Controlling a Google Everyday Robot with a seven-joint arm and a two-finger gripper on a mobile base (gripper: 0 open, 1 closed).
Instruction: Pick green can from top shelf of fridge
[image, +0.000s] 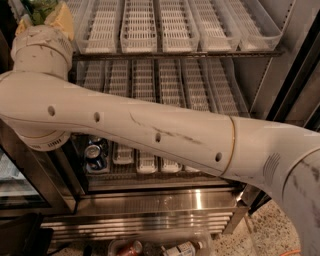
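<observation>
camera view, top-left corner: our gripper (44, 15) is clenched on the green can (35, 7) by the top shelf's (175, 53) left edge. our arm (150, 131) screens the middle shelf; blue cans (94, 153) sit below it.

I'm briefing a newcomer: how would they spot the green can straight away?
Start at the fridge and follow the robot's arm up to the gripper in the top left corner. The green can is at it, shiny green, unlike the dark blue cans far below.
</observation>
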